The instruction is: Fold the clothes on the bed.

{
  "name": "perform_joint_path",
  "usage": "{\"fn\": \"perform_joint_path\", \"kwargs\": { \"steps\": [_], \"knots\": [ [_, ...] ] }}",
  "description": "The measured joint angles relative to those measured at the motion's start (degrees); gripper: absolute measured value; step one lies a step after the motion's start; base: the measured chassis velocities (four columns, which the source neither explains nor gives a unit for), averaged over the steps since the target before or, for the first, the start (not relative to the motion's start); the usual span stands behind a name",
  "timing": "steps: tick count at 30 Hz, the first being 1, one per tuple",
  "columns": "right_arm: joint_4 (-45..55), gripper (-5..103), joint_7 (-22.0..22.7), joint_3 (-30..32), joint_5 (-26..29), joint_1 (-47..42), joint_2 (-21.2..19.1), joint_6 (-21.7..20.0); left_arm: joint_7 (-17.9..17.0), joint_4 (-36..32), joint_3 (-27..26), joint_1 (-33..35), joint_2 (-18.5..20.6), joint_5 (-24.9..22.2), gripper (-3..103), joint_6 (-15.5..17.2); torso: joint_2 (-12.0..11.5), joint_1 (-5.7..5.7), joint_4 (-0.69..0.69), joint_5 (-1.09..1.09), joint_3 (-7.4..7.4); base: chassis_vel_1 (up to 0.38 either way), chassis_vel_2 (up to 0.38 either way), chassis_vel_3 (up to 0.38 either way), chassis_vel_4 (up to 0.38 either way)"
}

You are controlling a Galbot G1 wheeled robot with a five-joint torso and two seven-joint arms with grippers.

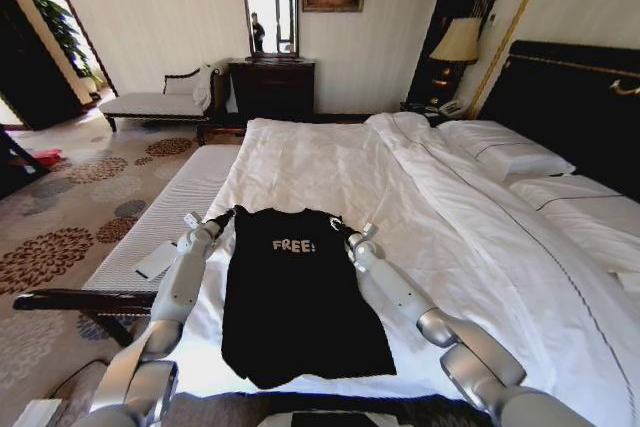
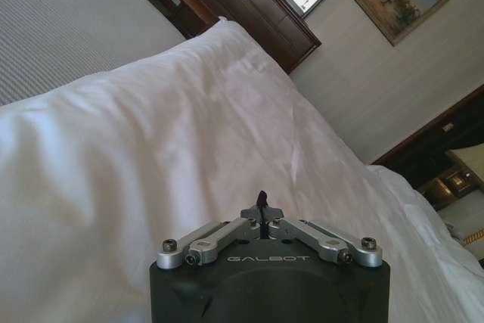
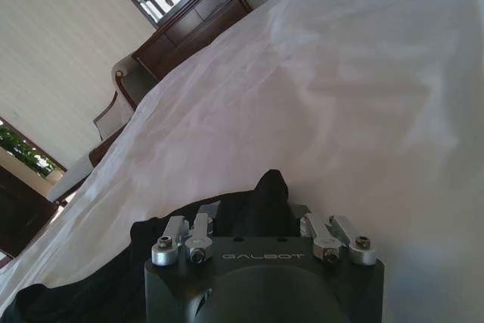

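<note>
The clothes are one black T-shirt with white "FREE" lettering, lying face up on the near part of the bed, collar end away from me. My left gripper sits at its far left corner and my right gripper at its far right corner. In the left wrist view the left gripper is shut with a small tip of black cloth between its fingers. The right gripper is closing on a fold of the T-shirt, which trails back under the wrist.
White duvet folds and pillows lie at the right, before the dark headboard. A grey striped bench flanks the bed's left side. A chaise, a dark dresser and a lamp stand by the far wall.
</note>
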Motion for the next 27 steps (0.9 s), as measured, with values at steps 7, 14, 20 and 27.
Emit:
{"fn": "perform_joint_path", "kwargs": {
  "steps": [7, 14, 20, 27],
  "knots": [
    [-0.6, 19, -0.2, 0.2, -0.7, 0.1, 0.4, 1.1, 0.1, 0.1, -0.1, 0.0, -0.5, 0.4, 0, -0.3, 0.0, 0.0, -0.01, 0.0, 0.0, 0.0, 0.0, 0.0, 0.0],
    [-1.0, 2, -0.2, 0.5, -1.3, 0.6, 0.7, 3.3, 0.2, -0.1, -0.1, 0.0, -0.3, 0.4, 0, -0.5, 0.0, 0.0, 0.0, 0.0, 0.0, 0.0, 0.0, 0.0, 0.0],
    [2.0, 1, -0.4, 0.9, -0.6, 1.3, 0.0, 6.1, 0.1, -1.4, 0.0, -0.8, 1.3, -1.3, 0, -1.1, 0.0, 0.0, 0.0, 0.0, 0.01, 0.0, 0.0, 0.0, 0.0],
    [7.7, 1, -2.4, 1.3, 2.3, 4.0, -2.4, 9.3, -0.9, -3.6, 0.9, -4.8, 4.4, -6.3, 0, -1.1, 0.0, -0.01, 0.0, 0.0, 0.0, 0.0, 0.0, 0.0, 0.0]
  ]
}}
